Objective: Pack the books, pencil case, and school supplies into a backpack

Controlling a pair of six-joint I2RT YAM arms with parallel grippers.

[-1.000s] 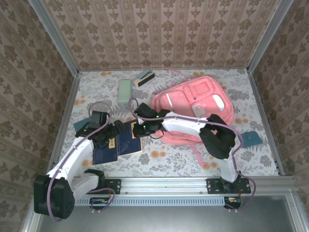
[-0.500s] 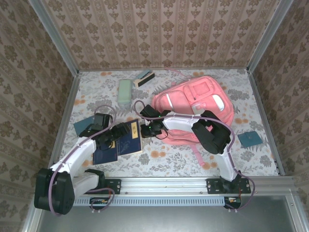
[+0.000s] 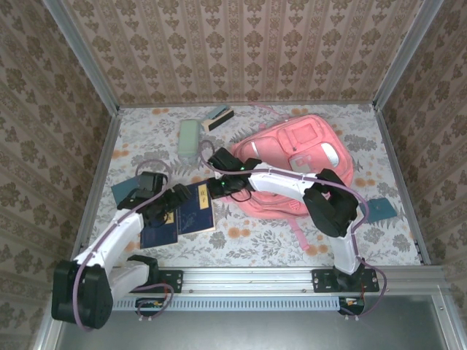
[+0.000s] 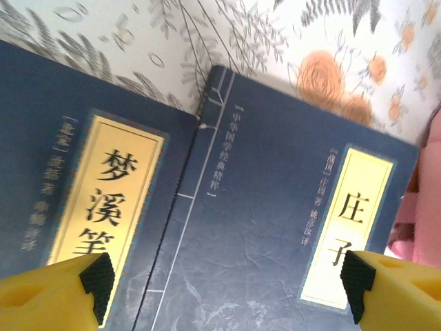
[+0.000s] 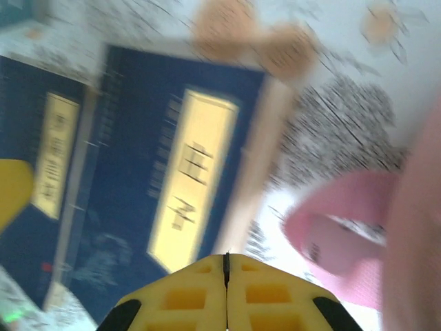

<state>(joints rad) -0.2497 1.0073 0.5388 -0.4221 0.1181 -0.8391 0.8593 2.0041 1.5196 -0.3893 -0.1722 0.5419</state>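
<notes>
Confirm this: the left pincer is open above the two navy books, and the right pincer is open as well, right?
No, the right pincer is shut, fingers pressed together, as the right wrist view shows. The left pincer is open above the two navy books.

the navy books have matt paper covers with stitched spines, and the backpack is soft pink cloth.
</notes>
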